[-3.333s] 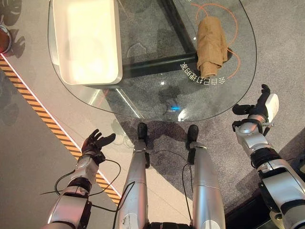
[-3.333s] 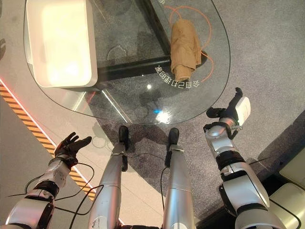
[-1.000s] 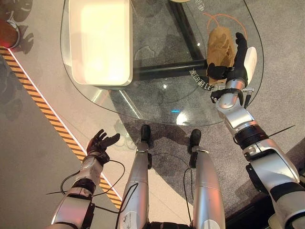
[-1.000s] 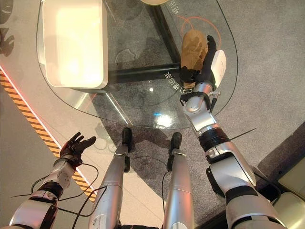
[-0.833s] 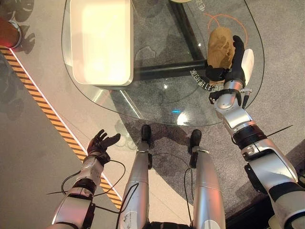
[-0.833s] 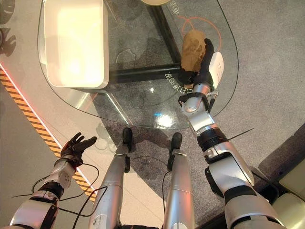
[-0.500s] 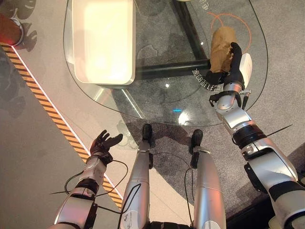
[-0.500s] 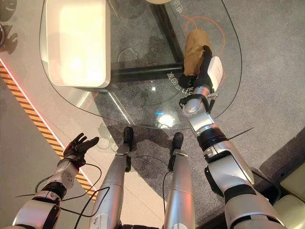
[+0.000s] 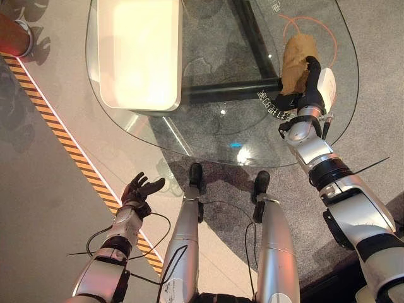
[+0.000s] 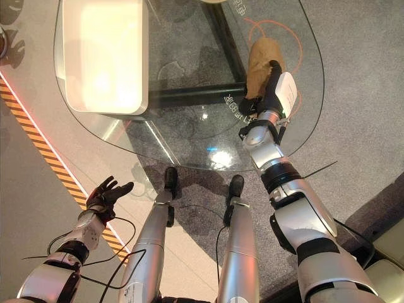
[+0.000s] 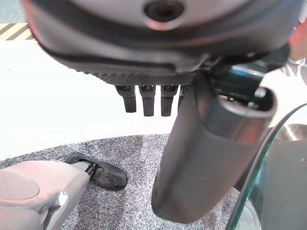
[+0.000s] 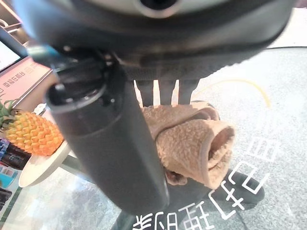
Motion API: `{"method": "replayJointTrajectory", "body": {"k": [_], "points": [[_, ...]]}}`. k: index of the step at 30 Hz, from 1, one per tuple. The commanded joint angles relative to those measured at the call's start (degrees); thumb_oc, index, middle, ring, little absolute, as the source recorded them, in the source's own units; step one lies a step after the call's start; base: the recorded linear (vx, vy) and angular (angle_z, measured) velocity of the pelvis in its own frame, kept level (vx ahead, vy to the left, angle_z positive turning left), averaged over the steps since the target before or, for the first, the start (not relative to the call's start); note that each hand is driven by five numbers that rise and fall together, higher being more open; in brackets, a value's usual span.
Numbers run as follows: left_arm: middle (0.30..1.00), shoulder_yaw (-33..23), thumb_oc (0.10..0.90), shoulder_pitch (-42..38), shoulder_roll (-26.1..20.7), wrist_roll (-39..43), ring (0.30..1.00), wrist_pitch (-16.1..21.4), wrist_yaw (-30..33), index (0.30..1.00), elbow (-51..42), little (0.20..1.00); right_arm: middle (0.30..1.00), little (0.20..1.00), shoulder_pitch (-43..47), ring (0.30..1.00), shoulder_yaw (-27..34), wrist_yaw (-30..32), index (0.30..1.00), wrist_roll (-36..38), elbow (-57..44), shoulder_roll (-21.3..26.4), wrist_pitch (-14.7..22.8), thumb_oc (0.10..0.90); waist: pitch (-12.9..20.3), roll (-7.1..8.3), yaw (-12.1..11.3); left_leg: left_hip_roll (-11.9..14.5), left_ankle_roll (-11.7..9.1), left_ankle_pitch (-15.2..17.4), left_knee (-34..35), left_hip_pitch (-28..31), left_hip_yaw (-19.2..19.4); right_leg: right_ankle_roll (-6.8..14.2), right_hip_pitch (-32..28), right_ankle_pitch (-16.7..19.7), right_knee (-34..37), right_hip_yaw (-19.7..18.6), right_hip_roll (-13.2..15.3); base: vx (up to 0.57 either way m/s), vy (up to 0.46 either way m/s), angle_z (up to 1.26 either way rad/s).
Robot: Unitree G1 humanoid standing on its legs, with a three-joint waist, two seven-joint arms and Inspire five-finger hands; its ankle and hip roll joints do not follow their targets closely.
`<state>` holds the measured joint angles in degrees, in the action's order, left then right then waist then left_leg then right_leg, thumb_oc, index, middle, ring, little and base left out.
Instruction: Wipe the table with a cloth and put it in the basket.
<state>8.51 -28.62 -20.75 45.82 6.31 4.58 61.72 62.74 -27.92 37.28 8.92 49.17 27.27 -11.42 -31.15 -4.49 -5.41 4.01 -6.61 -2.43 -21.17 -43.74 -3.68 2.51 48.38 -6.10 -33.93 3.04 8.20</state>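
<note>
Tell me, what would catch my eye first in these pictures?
Probably the robot's right hand closing on a rolled tan cloth near the right edge of a glass table. Next, the big white basket on the table's left side, while the left hand hangs open over the floor.

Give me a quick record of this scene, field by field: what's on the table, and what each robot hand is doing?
table: glass table, rounded top
cloth: tan cloth, bunched, lying on the table's right side inside an orange ring mark
basket: white basket, on the table's left side, apart from the cloth
right hand: right hand over the table, fingers and thumb at the cloth's near end; a firm hold cannot be confirmed
left hand: left hand open, low at the robot's left, off the table, holding nothing
other: pineapple on a plate
</note>
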Motion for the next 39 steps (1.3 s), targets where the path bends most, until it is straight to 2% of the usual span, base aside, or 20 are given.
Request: {"method": "replayJointTrajectory", "body": {"k": [1,18,19,20,23,39], "points": [[0.900,0.12,0.800,2.02,-1.34,-0.18,0.900,1.58,2.15,0.900,-0.71,0.900,0.900,0.900,7.38,0.900,-3.09,-0.74,0.900,-2.89,0.48,2.38,1.13,0.800,1.36,-2.95,-0.91,-7.18,6.38,2.77,-3.20,-1.59,2.06,-2.59,-0.24,0.96,3.25,3.69,-3.87,0.00,0.000,0.00],[0.900,0.66,0.800,2.42,-1.81,0.44,0.900,1.35,1.28,0.900,-0.92,0.900,0.900,0.900,8.47,0.900,-3.87,-2.79,0.900,-3.81,6.56,2.47,0.51,0.800,1.36,-3.72,-2.01,-7.47,6.64,2.31,-2.81,-1.97,2.04,-2.21,0.20,1.42,3.22,4.67,-3.16,0.00,0.000,0.00],[0.900,0.66,0.800,2.37,-1.83,0.40,0.900,1.35,1.16,0.900,-0.89,0.900,0.867,0.862,8.56,0.867,-3.95,-2.94,0.867,-3.80,7.04,2.52,0.65,0.762,1.36,-3.73,-2.08,-7.49,6.69,2.31,-2.85,-2.01,2.05,-2.24,0.20,1.43,3.21,4.75,-3.13,0.01,-0.006,0.05],[0.900,0.64,0.800,2.44,-1.85,0.37,0.900,1.46,0.94,0.900,-0.87,0.900,0.585,0.532,8.76,0.585,-3.99,-3.37,0.585,-3.90,7.45,2.61,0.50,0.432,1.36,-3.73,-2.21,-7.45,6.69,2.34,-2.95,-2.12,2.03,-2.23,0.23,1.39,3.12,4.83,-3.01,0.00,-0.007,0.05],[0.900,0.72,0.800,2.33,-1.88,0.36,0.900,1.33,1.02,0.900,-1.12,0.900,0.300,0.200,8.99,0.300,-4.02,-4.14,0.300,-4.21,8.09,2.77,0.40,0.100,1.36,-3.71,-2.30,-7.47,6.71,2.28,-3.05,-2.42,1.97,-2.19,0.47,1.48,3.07,4.92,-2.92,0.00,-0.003,0.01],[0.900,1.15,0.800,1.91,-2.32,0.78,0.900,1.12,1.14,0.900,-1.50,0.900,0.300,0.200,9.48,0.300,-4.51,-4.33,0.300,-3.39,9.49,2.85,0.99,0.100,1.36,-3.59,-2.45,-7.39,6.70,1.95,-2.54,-2.80,1.94,-1.95,0.78,2.20,3.82,5.31,-2.80,0.00,0.000,0.00]]}}
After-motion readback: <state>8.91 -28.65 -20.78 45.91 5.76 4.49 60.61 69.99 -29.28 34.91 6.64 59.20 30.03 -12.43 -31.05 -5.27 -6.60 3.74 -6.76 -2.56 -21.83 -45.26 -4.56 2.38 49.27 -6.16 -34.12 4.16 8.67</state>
